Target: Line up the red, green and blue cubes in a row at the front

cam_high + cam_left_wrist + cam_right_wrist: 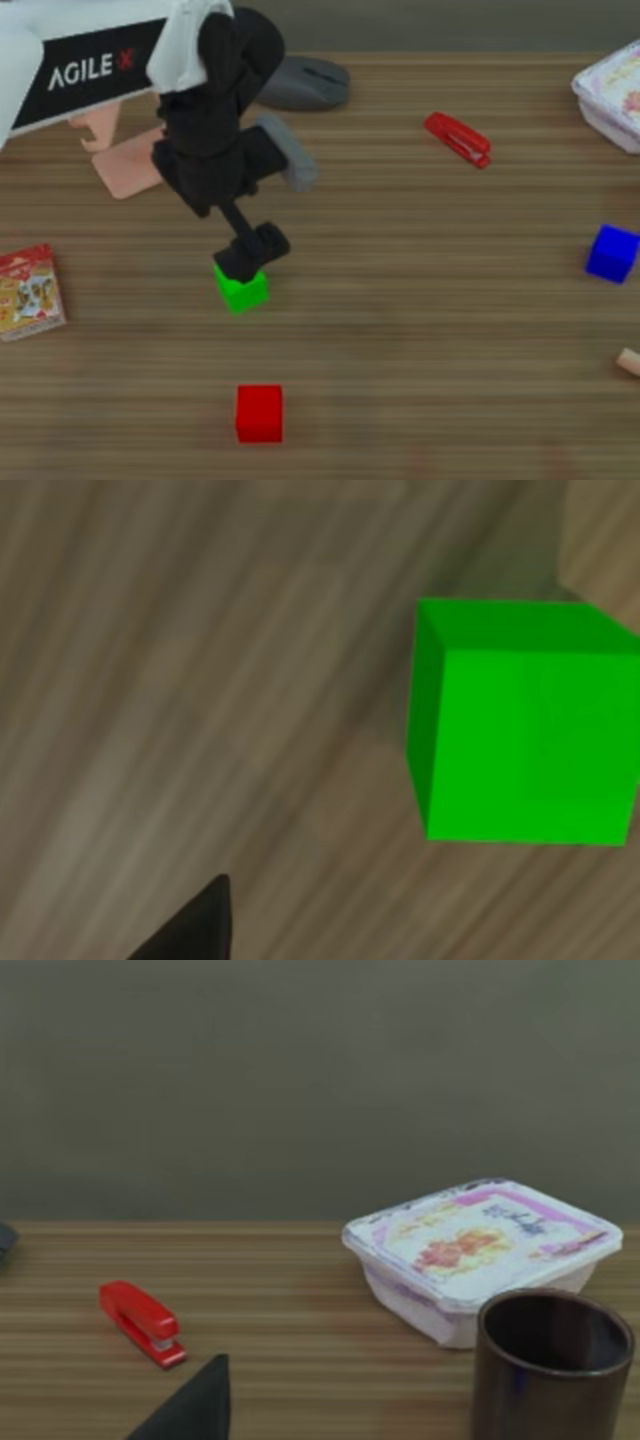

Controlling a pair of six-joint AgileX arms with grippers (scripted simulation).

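Green cube [241, 289]: bright, matte, left of centre on the wooden table [420, 300], partly under the left gripper [252, 255].
Red cube [259, 412]: near edge, nearer than the green one.
Blue cube [611, 252]: far right side, well apart.
Left arm: white casing reads "AGILE X", black wrist angled down over the green cube; finger state cannot be told.
Right gripper: only a dark fingertip [190, 1405] in its wrist view.
Surroundings: red stapler [458, 138], grey mouse [303, 83], printed food tub [612, 92], lettering unreadable.

Wooden table [420, 300] — cubes, stapler [458, 138]

Simulated desk: wooden table [420, 300], stapler [457, 138], mouse [305, 83]
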